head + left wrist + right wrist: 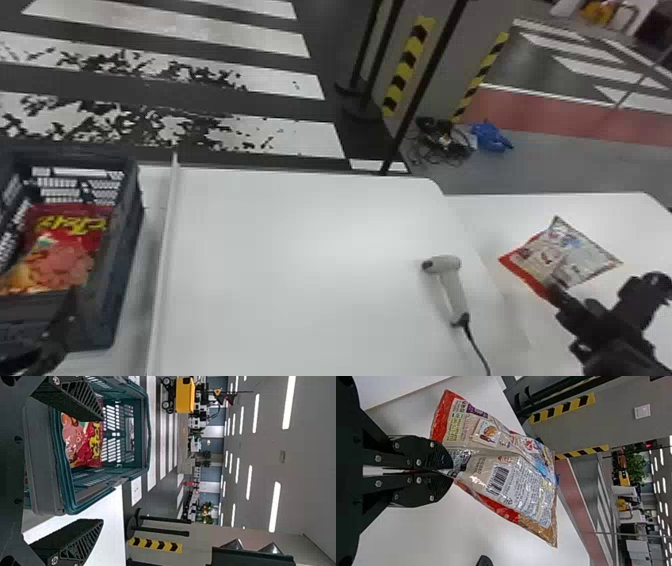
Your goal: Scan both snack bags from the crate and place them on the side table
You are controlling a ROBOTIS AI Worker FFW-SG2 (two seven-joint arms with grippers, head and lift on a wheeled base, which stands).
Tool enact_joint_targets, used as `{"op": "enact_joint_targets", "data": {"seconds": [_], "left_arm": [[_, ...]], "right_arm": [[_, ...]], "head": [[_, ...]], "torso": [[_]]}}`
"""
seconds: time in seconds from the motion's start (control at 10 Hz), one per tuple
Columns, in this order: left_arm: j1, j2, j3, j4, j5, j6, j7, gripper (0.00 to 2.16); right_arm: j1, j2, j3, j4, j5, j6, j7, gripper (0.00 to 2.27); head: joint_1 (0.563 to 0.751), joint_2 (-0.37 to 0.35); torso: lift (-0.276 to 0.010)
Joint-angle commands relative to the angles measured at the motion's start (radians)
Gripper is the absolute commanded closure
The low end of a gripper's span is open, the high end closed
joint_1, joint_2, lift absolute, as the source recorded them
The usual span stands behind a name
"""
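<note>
Right wrist view: your right gripper point(451, 469) pinches the bag point(510, 475) edgewise; lower it flat onto the bench point(455, 534) before releasing. Left gripper point(103, 470) stands open.

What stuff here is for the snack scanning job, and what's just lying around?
For the job:
- red snack bag in the crate
- other snack bag, held by the right gripper
- scanner with its cord
- side table

Just lying around:
- blue thing on the floor
- dark tangled heap beside it, maybe cables
</note>
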Motion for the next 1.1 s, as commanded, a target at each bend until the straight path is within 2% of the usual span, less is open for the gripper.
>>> {"op": "enact_joint_targets", "data": {"seconds": [0.0,0.2,0.3,0.5,0.8,1.0], "left_arm": [[0.012,0.0,0.006,-0.007,0.0,-0.006,0.0,0.09],[0.029,-0.002,0.012,-0.018,0.0,-0.031,0.0,0.09],[0.036,-0.003,0.017,-0.023,0.0,-0.034,0.0,0.09],[0.036,-0.009,0.018,-0.027,-0.003,-0.034,0.0,0.09],[0.035,-0.014,0.015,-0.04,-0.005,-0.034,0.003,0.09],[0.035,-0.014,0.012,-0.046,-0.008,-0.034,0.005,0.09]], "right_arm": [[0.001,0.002,-0.002,0.013,0.001,-0.036,-0.001,0.0],[0.006,0.007,-0.01,0.002,-0.002,-0.051,-0.001,0.05],[0.02,0.028,-0.013,-0.021,-0.014,-0.073,-0.001,0.05],[0.08,0.131,0.01,-0.234,-0.012,-0.07,0.002,0.05],[0.205,0.306,0.137,-0.584,-0.017,-0.07,0.003,0.05],[0.307,0.306,0.26,-0.745,-0.022,-0.076,0.003,0.05]], "head": [[0.695,-0.35],[0.695,-0.35],[0.695,-0.35],[0.695,-0.35],[0.695,-0.35],[0.695,-0.35]], "torso": [[-0.098],[-0.098],[-0.098],[-0.098],[-0.098],[-0.098]]}}
